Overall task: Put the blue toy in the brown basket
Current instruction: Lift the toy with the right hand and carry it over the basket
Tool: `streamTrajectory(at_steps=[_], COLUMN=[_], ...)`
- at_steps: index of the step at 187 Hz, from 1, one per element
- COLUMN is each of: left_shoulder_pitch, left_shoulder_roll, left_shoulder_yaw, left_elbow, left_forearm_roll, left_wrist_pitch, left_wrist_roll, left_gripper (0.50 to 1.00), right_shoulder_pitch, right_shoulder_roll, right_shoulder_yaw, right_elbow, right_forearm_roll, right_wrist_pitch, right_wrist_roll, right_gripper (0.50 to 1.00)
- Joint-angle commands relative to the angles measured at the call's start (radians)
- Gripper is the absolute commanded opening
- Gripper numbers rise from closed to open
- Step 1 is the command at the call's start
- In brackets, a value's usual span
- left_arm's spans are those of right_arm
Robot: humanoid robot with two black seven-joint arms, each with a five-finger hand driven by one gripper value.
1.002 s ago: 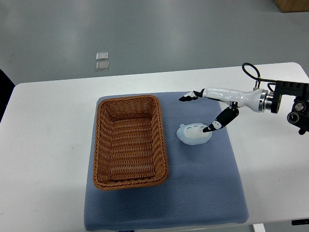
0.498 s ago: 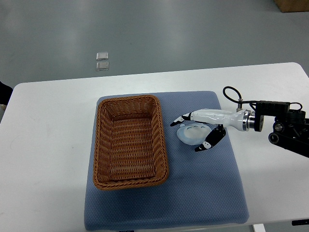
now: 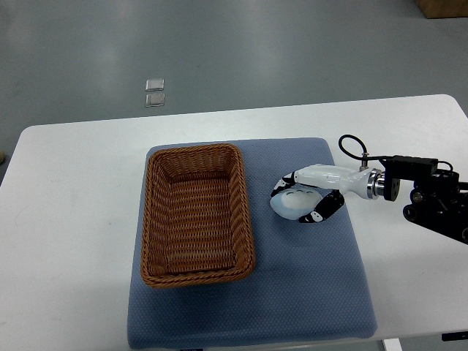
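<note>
A pale blue toy (image 3: 294, 205) lies on the blue mat (image 3: 307, 292), just right of the brown wicker basket (image 3: 196, 213). My right hand (image 3: 296, 205) reaches in from the right edge and curls around the toy, with fingers (image 3: 279, 186) on its far side and the thumb (image 3: 319, 214) on its near side. The toy still rests on the mat. The basket has nothing inside it. No left arm shows in this view.
The mat lies on a white table (image 3: 73, 219). Two small clear packets (image 3: 154, 93) lie on the grey floor beyond the table's far edge. A brown box corner (image 3: 442, 7) shows at the top right.
My right hand came down and left onto the toy, and its fingers have closed around it from a spread pose.
</note>
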Motion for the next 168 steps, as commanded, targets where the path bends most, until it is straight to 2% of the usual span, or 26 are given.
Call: streamTrajectory(at_steps=[1, 12, 58, 91, 128, 168], left_shoulder_pitch=[0.0, 0.0, 0.0, 0.0, 0.0, -0.002], left_shoulder_roll=[0.0, 0.0, 0.0, 0.0, 0.0, 0.0], left_shoulder_yaw=[0.0, 0.0, 0.0, 0.0, 0.0, -0.003], left_elbow=[0.0, 0.0, 0.0, 0.0, 0.0, -0.001], left_forearm_roll=[0.0, 0.0, 0.0, 0.0, 0.0, 0.0], left_wrist_pitch=[0.0, 0.0, 0.0, 0.0, 0.0, 0.0], left_wrist_roll=[0.0, 0.0, 0.0, 0.0, 0.0, 0.0], left_gripper=[1.0, 1.0, 1.0, 1.0, 1.0, 1.0], right_shoulder_pitch=[-0.002, 0.001, 0.071, 0.176, 0.271, 0.328], right_shoulder_roll=[-0.003, -0.008, -0.017, 0.003, 0.094, 0.212], right_shoulder_yaw=[0.001, 0.006, 0.046, 0.044, 0.027, -0.048], right_elbow=[-0.004, -0.004, 0.014, 0.016, 0.016, -0.01], right_forearm_roll=[-0.003, -0.002, 0.035, 0.098, 0.122, 0.168], right_wrist_pitch=[-0.002, -0.005, -0.034, -0.023, 0.017, 0.031], right_wrist_roll=[-0.007, -0.007, -0.006, -0.006, -0.006, 0.001], right_gripper=[0.566, 0.543, 0.545, 0.594, 0.652, 0.758])
